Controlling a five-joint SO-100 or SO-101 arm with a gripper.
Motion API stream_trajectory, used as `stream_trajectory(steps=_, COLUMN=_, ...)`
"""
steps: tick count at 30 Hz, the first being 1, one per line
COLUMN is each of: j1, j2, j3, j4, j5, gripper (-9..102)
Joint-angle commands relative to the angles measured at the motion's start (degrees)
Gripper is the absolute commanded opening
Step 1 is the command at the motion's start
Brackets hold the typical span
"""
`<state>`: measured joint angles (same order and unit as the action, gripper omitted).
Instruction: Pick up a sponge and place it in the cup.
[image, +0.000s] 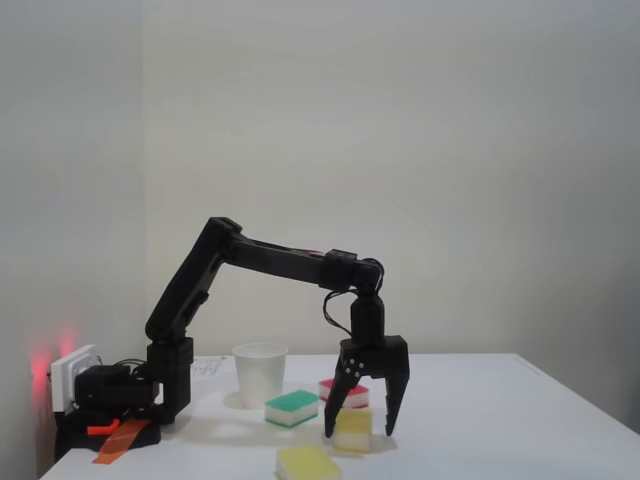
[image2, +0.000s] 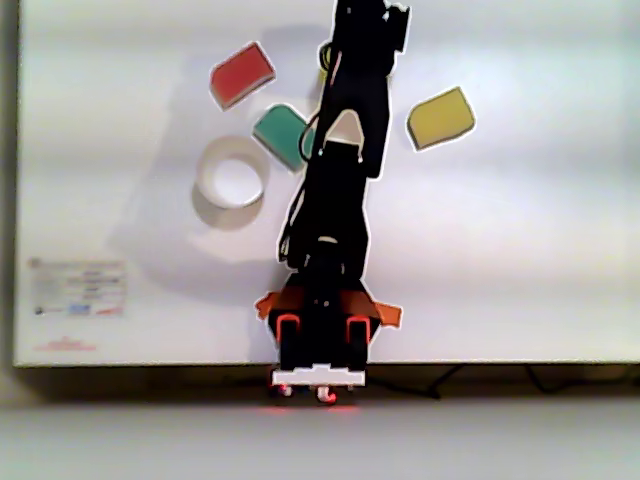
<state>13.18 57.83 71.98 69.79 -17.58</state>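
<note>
Sponge, yellow-topped, stands on the tabletop directly under the arm, with one finger of the downward-pointing end effector on either side of it in the fixed view. The jaws are spread wider than the sponge; contact cannot be told. The cup stands toward the arm's base, left of the end effector in this view. Green sponge and red sponge lie between them; a second yellow sponge lies at the near edge.
</note>
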Motion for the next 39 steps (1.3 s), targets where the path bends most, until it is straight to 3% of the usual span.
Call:
stream_trajectory(steps=1, j1=0.26, j2=1.76, j3=1.93, j4=-0.79, j5=0.0, gripper=29)
stream_trajectory(steps=5, j1=0.26, j2=3.34, j3=4.22, j4=-0.44, j5=0.62, gripper=18)
stream_trajectory(steps=8, j1=0.09, j2=3.87, j3=4.92, j4=-0.26, j5=1.23, gripper=1)
stream_trajectory(steps=14, j1=0.0, j2=4.83, j3=2.72, j4=3.43, j5=0.88, gripper=0)
stream_trajectory(steps=19, j1=-0.44, j2=6.5, j3=-10.02, j4=18.63, j5=2.64, gripper=0)
stream_trajectory(steps=24, j1=-1.58, j2=3.43, j3=-32.96, j4=38.23, j5=5.89, gripper=0)
stream_trajectory(steps=32, j1=-3.6, j2=15.12, j3=-24.61, j4=38.06, j5=8.35, gripper=0)
stream_trajectory(steps=39, j1=-5.01, j2=31.99, j3=-3.96, j4=34.28, j5=8.17, gripper=0)
